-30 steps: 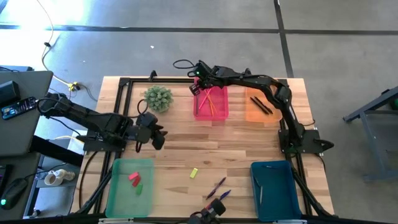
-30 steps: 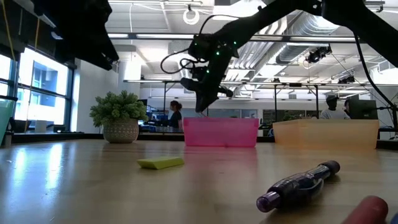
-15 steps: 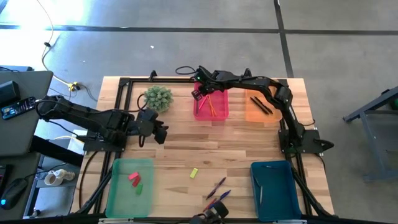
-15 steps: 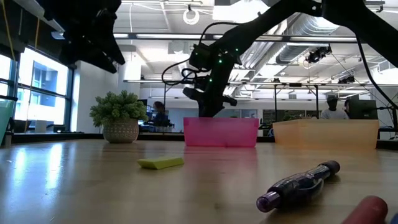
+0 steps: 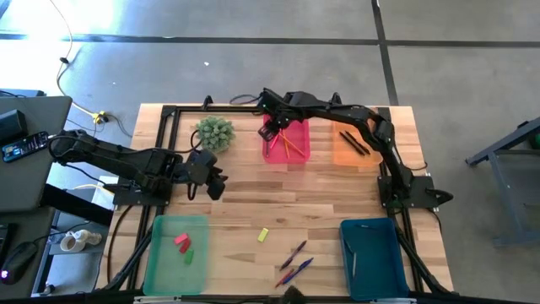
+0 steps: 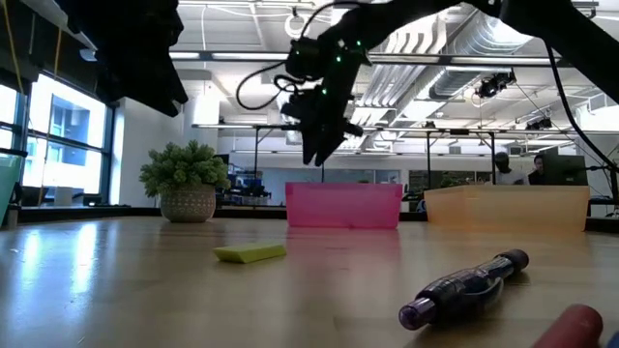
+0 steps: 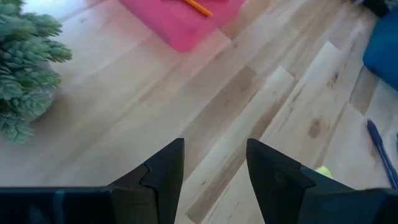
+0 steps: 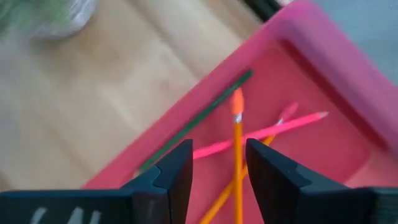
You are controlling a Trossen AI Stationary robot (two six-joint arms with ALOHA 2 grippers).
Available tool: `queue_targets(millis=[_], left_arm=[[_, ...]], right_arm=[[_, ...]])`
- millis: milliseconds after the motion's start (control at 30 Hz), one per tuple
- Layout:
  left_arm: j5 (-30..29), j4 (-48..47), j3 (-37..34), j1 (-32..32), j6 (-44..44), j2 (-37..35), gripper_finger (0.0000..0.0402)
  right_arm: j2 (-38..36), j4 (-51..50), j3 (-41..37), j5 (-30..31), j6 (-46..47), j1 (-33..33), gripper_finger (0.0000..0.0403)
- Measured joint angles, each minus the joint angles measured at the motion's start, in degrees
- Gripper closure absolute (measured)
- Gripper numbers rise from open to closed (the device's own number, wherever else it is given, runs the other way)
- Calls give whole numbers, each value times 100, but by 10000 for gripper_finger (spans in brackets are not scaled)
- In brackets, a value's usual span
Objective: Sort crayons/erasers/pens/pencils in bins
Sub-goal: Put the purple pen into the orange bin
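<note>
Four bins sit on the table: a pink bin [image 5: 287, 140] at the far side, an orange bin [image 5: 351, 145] beside it, a light green bin [image 5: 176, 253] at the near left and a dark teal bin [image 5: 372, 257] at the near right. The pink bin holds the pencils [image 8: 239, 143]: the right wrist view shows two orange, one pink-red and one dark green, thin sticks crossing each other. Three erasers show: a red eraser [image 5: 180, 241] and a green eraser [image 5: 187, 253] in the light green bin, and a yellow eraser [image 5: 263, 235] loose on the wood between the near bins. Three pens [image 5: 294, 263] lie loose near the teal bin, two purple-blue and one red, and dark sticks [image 5: 353, 141] lie in the orange bin.

The right gripper [image 5: 272, 127] hangs above the pink bin's left edge, its fingers [image 8: 176, 168] a narrow gap apart and empty, an orange pencil lying in the bin below that gap.

The left gripper [image 5: 216, 181] hovers over bare wood near a small potted plant [image 5: 214, 133], fingers [image 7: 166, 168] parted with nothing between them.
</note>
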Motion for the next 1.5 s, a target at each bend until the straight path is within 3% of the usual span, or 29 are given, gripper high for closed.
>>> queue_targets(millis=[300,933,1500], left_arm=[[301,-181,0,0,171,0,241],[485,-385,0,-17,370,-2,241],[1092,-441,0,-17,359,-1,241]], right_arm=[[-429,-459,25,507,-208,804,261],[-581,-854,-159,456,166,2479,261],[-577,-1597,-159,871,426,3307,261]])
